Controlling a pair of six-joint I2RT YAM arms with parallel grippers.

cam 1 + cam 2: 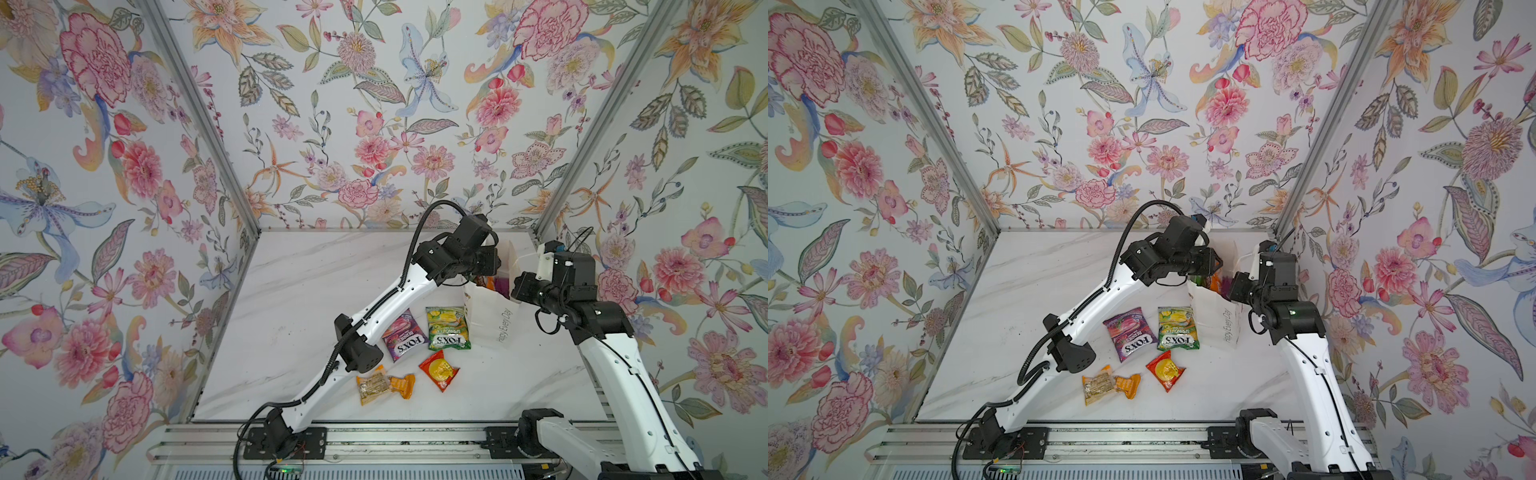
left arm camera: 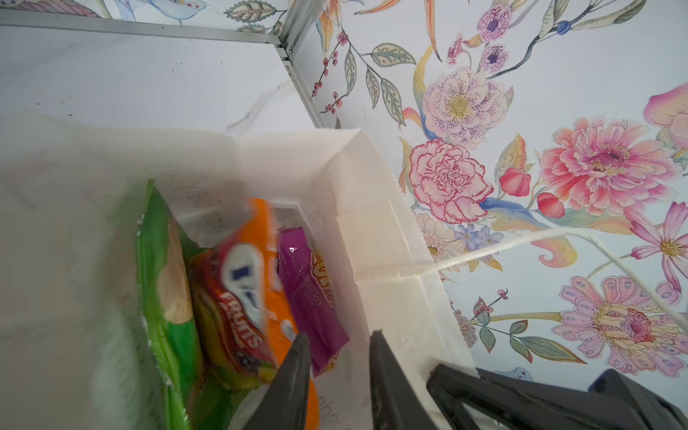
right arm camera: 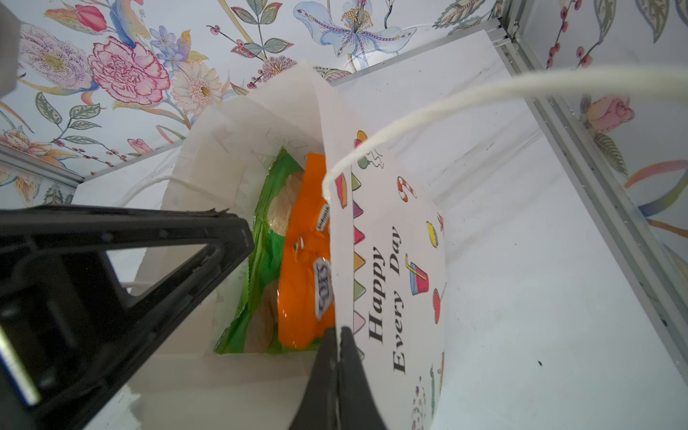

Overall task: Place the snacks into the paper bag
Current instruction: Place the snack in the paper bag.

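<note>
In both top views the arms hide the mouth of the paper bag (image 1: 488, 320). The left hand (image 2: 338, 340) and the right hand (image 3: 339, 335) show in all the views, in the wrist views cut off by the edge. In the left wrist view the orange FOX'S bag (image 2: 253, 283) is blurred, the green chips bag (image 2: 163, 298) is cut off, and the purple pack (image 2: 309, 294) is partly covered.

Marble tabletop (image 1: 311, 282): four packets (image 1: 448, 328), paper bag (image 1: 494, 320)

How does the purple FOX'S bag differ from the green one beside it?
The purple FOX'S bag lies tilted, farther from the paper bag; the green FOX'S bag lies almost straight, next to it. One is purple, the other green-yellow. Both lie flat on the table, label up.
</note>
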